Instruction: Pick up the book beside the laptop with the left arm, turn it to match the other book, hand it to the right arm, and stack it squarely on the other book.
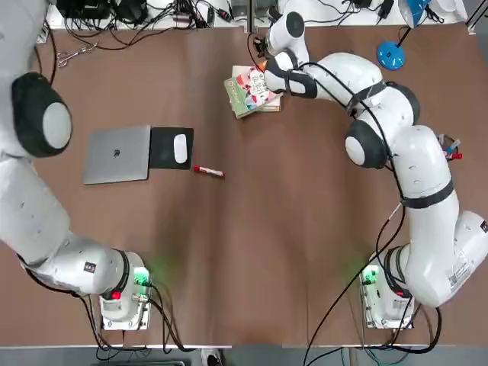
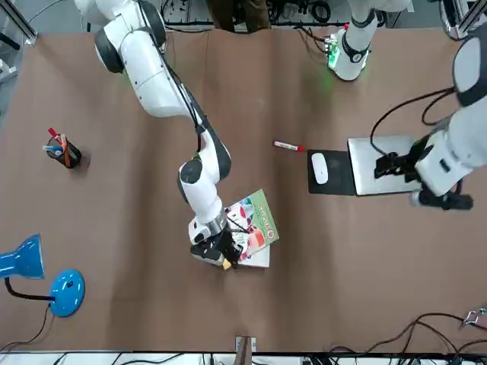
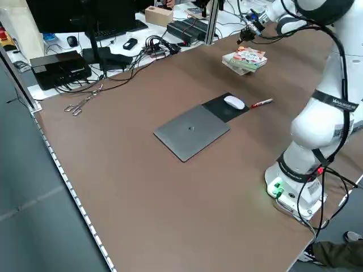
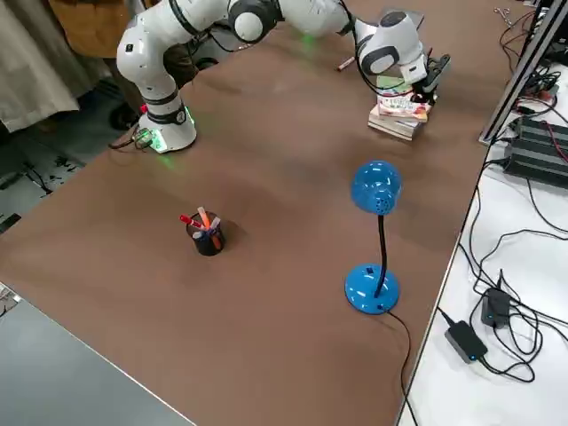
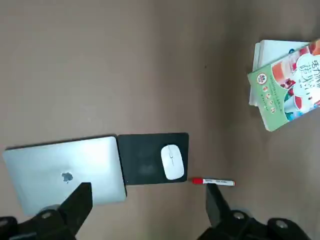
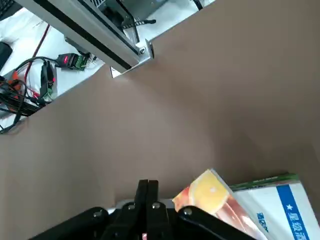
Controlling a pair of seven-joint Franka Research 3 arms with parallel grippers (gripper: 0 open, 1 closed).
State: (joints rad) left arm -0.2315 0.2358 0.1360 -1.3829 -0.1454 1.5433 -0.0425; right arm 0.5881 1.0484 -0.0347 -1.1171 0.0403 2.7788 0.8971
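The right gripper [image 6: 148, 182] is closed at the book [image 6: 220, 202], which lies askew on the other book [image 6: 275, 207]; whether it pinches any of the cover, I cannot tell. The left gripper [image 5: 150, 185], wide open and empty, hangs over the laptop [image 5: 67, 172], well apart from both books.

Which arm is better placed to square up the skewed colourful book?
Right, I'd judge: its shut gripper is right at the stack, where the colourful book lies crooked on the white one. The open left gripper is over by the laptop.
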